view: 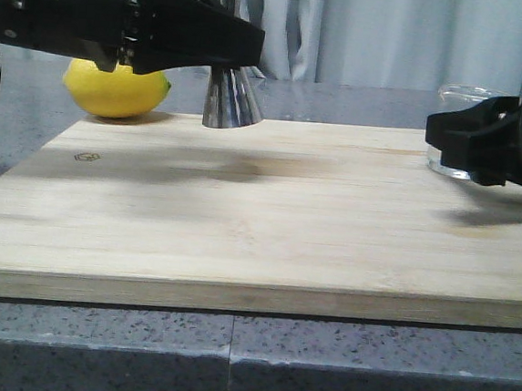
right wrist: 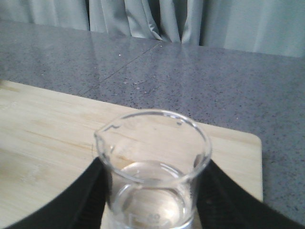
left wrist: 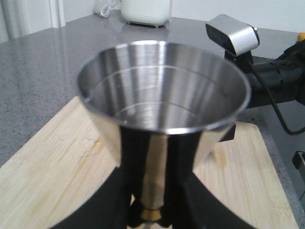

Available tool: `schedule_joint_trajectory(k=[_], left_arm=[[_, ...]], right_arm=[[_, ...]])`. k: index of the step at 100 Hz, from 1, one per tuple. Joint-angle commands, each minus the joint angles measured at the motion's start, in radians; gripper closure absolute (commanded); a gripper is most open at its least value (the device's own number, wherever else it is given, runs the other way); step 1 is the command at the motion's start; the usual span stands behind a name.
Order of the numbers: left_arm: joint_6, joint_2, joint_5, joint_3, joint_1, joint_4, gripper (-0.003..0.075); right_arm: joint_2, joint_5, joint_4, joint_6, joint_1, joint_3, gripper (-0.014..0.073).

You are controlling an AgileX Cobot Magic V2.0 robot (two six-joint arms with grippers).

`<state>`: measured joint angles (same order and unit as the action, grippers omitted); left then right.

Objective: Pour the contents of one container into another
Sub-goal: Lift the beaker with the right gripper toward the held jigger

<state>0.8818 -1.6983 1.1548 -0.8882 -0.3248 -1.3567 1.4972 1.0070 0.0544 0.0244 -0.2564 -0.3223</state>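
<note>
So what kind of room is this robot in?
Probably a kitchen or drinks counter: a speckled grey countertop, a wooden cutting board, a lemon and a steel jigger.

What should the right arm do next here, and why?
Probably lift the beaker and carry it toward the jigger. The right gripper flanks it on the board, liquid inside, while the left gripper holds the jigger's waist, its cup seemingly empty.

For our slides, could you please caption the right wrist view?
Right gripper fingers flank a glass beaker of clear liquid on the wooden board.
</note>
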Motion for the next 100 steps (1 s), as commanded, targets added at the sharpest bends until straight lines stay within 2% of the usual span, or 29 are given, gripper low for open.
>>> schedule_joint_trajectory(k=[1, 29, 60, 77, 100], left_arm=[[0.006, 0.047, 0.150, -0.028, -0.011, 0.033, 0.0722], [0.006, 0.047, 0.150, -0.028, -0.011, 0.033, 0.0722], [0.029, 0.047, 0.150, -0.028, -0.011, 0.024, 0.0722], [0.045, 0.047, 0.150, -0.028, -0.011, 0.009, 0.0722], [0.061, 0.047, 0.150, -0.028, -0.011, -0.015, 0.0722]], right_arm=[[-0.051, 0.074, 0.015, 0.009, 0.001, -0.030, 0.0445], [-0.131, -0.047, 0.054, 0.009, 0.001, -0.103, 0.0445], [-0.243, -0.327, 0.153, 0.009, -0.004, -0.272, 0.0445], [-0.269, -0.464, 0.192, 0.009, -0.042, -0.367, 0.0445], [-0.271, -0.549, 0.238, 0.009, -0.116, -0.448, 0.0445]])
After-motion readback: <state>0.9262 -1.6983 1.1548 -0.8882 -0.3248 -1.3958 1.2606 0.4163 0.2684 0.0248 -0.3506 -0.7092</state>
